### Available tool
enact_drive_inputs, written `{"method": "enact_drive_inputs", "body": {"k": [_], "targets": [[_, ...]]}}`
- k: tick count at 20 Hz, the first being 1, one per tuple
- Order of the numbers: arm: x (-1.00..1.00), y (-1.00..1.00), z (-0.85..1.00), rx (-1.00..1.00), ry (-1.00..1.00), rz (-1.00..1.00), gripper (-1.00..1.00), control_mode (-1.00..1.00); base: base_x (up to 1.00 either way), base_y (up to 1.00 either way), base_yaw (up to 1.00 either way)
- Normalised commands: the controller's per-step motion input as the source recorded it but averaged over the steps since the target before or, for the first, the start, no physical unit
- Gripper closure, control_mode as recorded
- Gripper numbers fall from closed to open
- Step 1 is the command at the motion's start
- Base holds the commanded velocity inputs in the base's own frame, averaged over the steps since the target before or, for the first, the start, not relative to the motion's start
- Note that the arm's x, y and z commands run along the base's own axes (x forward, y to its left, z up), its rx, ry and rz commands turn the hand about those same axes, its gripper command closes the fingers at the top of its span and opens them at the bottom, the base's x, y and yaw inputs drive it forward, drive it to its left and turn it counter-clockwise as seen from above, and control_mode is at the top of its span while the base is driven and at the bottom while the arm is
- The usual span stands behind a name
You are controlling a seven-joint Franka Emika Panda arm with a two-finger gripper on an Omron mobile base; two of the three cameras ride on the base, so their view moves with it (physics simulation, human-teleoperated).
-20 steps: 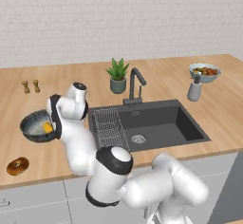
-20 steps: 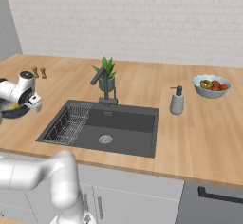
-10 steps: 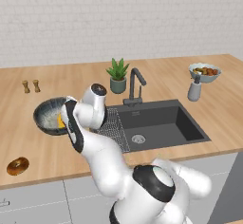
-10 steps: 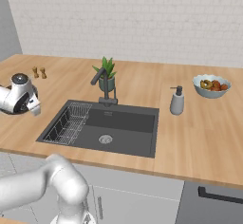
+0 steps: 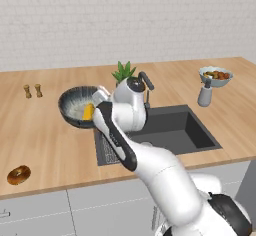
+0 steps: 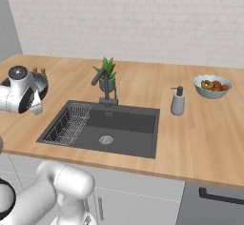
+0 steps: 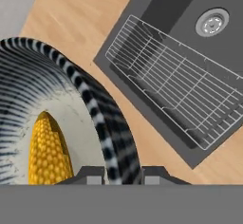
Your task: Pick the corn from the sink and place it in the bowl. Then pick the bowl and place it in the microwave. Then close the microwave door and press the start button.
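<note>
Two fingertips (image 7: 90, 174) of our gripper (image 7: 122, 175) pinch the bowl (image 7: 107, 123) by its rim, one each side. One corn (image 7: 46, 152) lies inside it, beside one sink (image 7: 199, 38). We read no writing anywhere.

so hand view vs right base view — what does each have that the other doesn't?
Hand view alone: the corn lying inside the bowl, with the gripper shut on the bowl's rim. Right base view alone: the fruit bowl, the soap dispenser and the plant. Both: the sink with its wire rack and drain, set in the wooden counter.
</note>
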Motion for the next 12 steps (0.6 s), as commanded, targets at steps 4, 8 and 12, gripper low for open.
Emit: {"method": "enact_drive_inputs", "body": {"k": [4, 8, 12], "targets": [[-0.77, -0.86, 0.40, 0.02, 0.00, -0.20, 1.00, -1.00, 0.00, 0.00, 0.00], [-0.72, -0.97, 0.48, 0.01, 0.00, -0.20, 1.00, -1.00, 0.00, 0.00, 0.00], [-0.67, -0.91, 0.48, 0.03, 0.00, -0.17, 1.00, -1.00, 0.00, 0.00, 0.00]]}}
